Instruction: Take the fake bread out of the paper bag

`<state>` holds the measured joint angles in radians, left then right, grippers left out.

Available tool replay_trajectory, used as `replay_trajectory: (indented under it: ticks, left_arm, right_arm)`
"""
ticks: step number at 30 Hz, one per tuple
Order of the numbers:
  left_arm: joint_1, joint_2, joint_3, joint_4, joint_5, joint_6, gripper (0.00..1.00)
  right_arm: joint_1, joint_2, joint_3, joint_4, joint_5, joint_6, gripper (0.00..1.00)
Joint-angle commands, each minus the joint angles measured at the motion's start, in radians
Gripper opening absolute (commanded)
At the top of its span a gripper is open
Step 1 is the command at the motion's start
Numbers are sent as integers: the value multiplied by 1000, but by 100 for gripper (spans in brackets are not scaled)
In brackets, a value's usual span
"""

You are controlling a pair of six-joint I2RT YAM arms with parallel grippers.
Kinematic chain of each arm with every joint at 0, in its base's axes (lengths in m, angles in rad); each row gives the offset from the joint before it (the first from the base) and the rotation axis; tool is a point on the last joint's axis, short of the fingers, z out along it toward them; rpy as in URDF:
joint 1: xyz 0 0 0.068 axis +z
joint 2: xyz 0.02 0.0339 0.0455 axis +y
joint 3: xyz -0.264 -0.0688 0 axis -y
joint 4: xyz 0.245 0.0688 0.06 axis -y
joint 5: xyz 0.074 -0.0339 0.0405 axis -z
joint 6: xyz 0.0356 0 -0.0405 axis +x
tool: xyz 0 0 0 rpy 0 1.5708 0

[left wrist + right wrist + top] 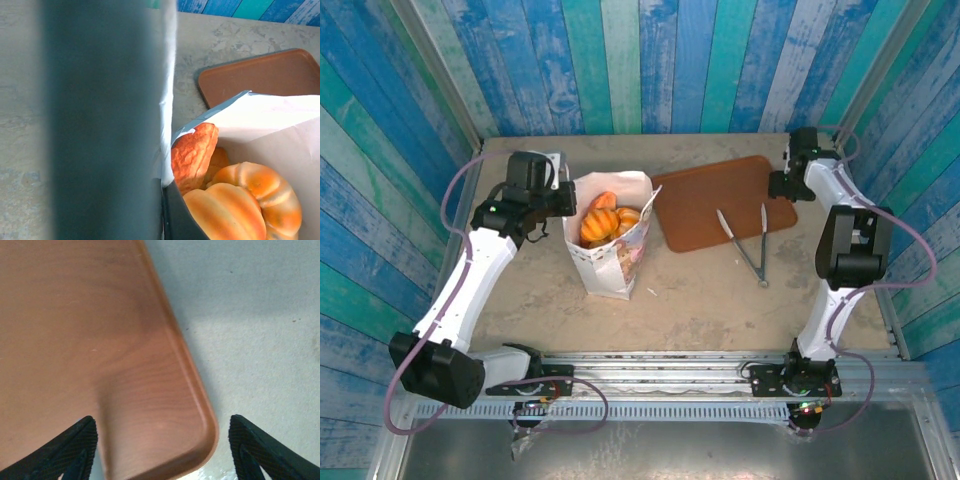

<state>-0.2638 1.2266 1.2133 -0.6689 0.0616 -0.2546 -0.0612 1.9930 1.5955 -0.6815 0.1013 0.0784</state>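
The white paper bag (620, 270) stands upright left of the table's middle, its mouth open. Glossy orange fake bread (601, 222) fills it to the top. In the left wrist view a crusty loaf (195, 152) leans against the bag wall (270, 130) beside ridged buns (250, 200). My left gripper (567, 203) is at the bag's left rim, shut with the paper edge pinched between its dark fingers (100, 130). My right gripper (778, 186) hovers open over the brown tray's right corner, away from the bag, nothing between its fingertips (70, 450).
A flat brown tray (700, 210) lies right of the bag, its rounded corner (200, 405) under the right gripper. Metal tongs (745, 245) rest across the tray's near right edge. Blue plank walls enclose the table on three sides.
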Motion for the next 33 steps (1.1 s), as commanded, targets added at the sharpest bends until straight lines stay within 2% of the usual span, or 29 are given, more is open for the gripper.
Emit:
replay_trajectory:
  ticks: [1,14,23,33]
  left_arm:
    - [-5,22,40,51,-48,11,0]
    - [-5,80,111,97,-156,38,0]
    - [-5,102,114,135,-225,19,0]
    - [0,132,148,166,-282,0,0]
  right_arm:
    - [-37,45,40,-62,-38,-16,67]
    - [-72,92,7,-51,-68,-18,59]
    - [-88,154,11,-61,-74,-11,42]
    - [-74,-29,-154,-17,-101,28,42]
